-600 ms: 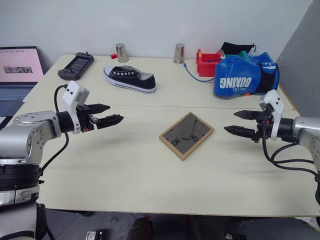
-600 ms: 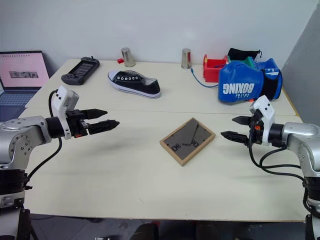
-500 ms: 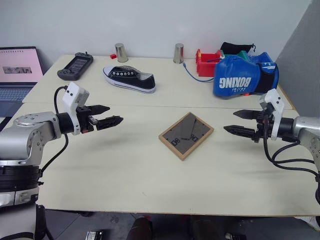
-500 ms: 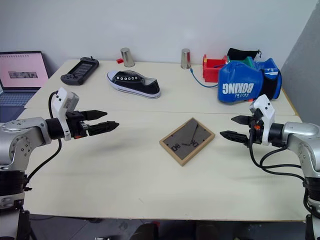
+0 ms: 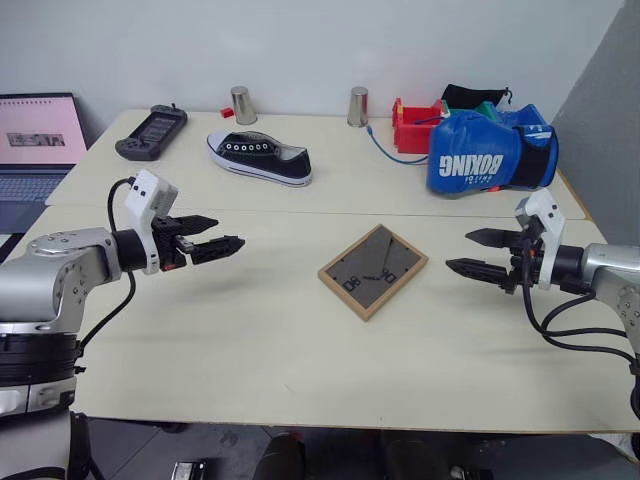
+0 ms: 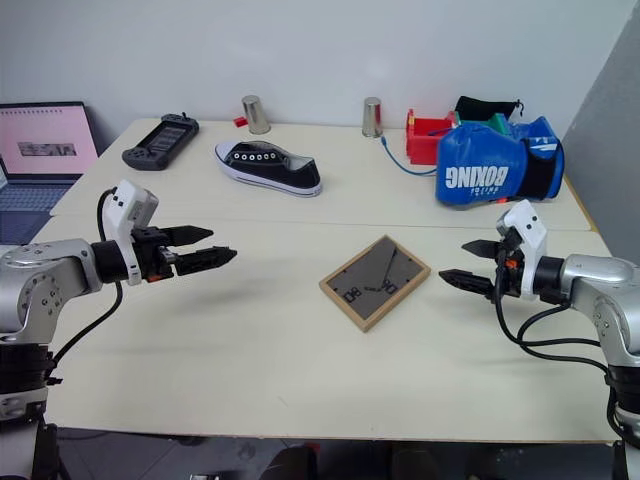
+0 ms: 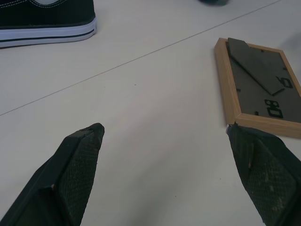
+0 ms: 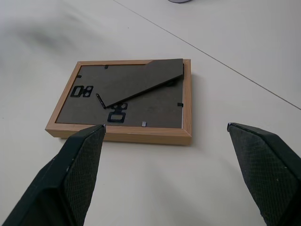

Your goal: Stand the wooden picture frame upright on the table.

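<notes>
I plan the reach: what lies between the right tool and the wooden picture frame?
Only bare table. In the left eye view the right tool and the wooden picture frame have empty tabletop between them.

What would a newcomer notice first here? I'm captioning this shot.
The frame lies face down mid-table, its dark back and stand up. The left gripper and right gripper hover open on either side, pointing at it. A blue boxing glove sits at the far right.
</notes>
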You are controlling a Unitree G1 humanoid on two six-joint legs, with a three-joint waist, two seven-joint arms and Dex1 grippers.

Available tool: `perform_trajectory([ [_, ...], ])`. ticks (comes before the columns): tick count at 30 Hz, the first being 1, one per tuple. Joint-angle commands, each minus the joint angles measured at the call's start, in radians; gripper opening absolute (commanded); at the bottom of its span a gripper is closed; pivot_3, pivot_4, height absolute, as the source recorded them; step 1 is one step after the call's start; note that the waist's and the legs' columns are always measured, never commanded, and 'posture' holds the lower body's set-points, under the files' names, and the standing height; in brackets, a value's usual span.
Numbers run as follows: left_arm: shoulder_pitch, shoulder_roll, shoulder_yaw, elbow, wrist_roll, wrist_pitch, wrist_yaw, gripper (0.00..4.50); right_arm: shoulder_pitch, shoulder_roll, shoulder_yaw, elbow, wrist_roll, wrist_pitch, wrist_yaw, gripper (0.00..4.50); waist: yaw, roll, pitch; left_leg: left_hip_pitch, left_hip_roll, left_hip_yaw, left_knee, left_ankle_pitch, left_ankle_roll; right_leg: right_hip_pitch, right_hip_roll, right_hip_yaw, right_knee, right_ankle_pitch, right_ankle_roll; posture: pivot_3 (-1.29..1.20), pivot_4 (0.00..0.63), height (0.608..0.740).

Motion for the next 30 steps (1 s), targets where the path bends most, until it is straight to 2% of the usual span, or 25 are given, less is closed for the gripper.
perform_trajectory([
  [1,-0.016,0.019,0.012,-0.013,0.002,-0.005,0.004,4.5,0.003,0.001,-0.027,-0.03,0.013,-0.009,-0.015,4.39,0.0,0.0,0.0,0.0,0.0,0.0,0.0,0.0,0.0,0.0,0.0,0.0,0.0,0.0,0.0,0.0,0.15,0.74],
  [10,-0.002,0.01,0.013,-0.025,-0.007,-0.003,-0.001,4.5,0.014,0.007,-0.031,-0.059,0.035,0.016,-0.023,4.39,0.0,0.0,0.0,0.0,0.0,0.0,0.0,0.0,0.0,0.0,0.0,0.0,0.0,0.0,0.0,0.0,0.15,0.74],
  [13,-0.004,-0.002,0.019,-0.023,-0.02,0.001,-0.003,3.99,0.014,0.012,-0.035,-0.063,0.047,0.03,-0.027,3.9,0.0,0.0,0.0,0.0,0.0,0.0,0.0,0.0,0.0,0.0,0.0,0.0,0.0,0.0,0.0,0.0,0.15,0.74],
  [18,-0.006,-0.02,0.006,-0.023,-0.016,-0.01,0.001,2.79,0.032,0.021,-0.038,-0.089,0.062,0.045,-0.056,2.57,0.0,0.0,0.0,0.0,0.0,0.0,0.0,0.0,0.0,0.0,0.0,0.0,0.0,0.0,0.0,0.0,0.15,0.74],
  [22,-0.028,-0.071,-0.045,0.007,0.018,-0.054,0.01,1.82,0.079,0.047,-0.027,-0.124,0.046,0.041,-0.105,1.47,0.0,0.0,0.0,0.0,0.0,0.0,0.0,0.0,0.0,0.0,0.0,0.0,0.0,0.0,0.0,0.0,0.15,0.74],
  [29,-0.105,-0.169,-0.147,0.111,0.089,-0.15,-0.001,0.42,0.122,0.079,-0.012,-0.167,0.034,0.05,-0.172,0.04,0.002,0.0,0.0,0.0,0.0,0.0,0.001,0.0,0.0,0.001,0.0,0.0,0.0,0.0,0.0,0.0,0.15,0.74],
  [30,-0.123,-0.193,-0.169,0.144,0.104,-0.172,-0.003,0.17,0.128,0.083,-0.005,-0.168,0.023,0.046,-0.187,0.0,0.003,0.0,0.0,0.0,0.0,0.0,0.001,0.0,0.0,0.001,0.0,0.0,0.0,0.0,0.0,0.0,0.15,0.74],
])
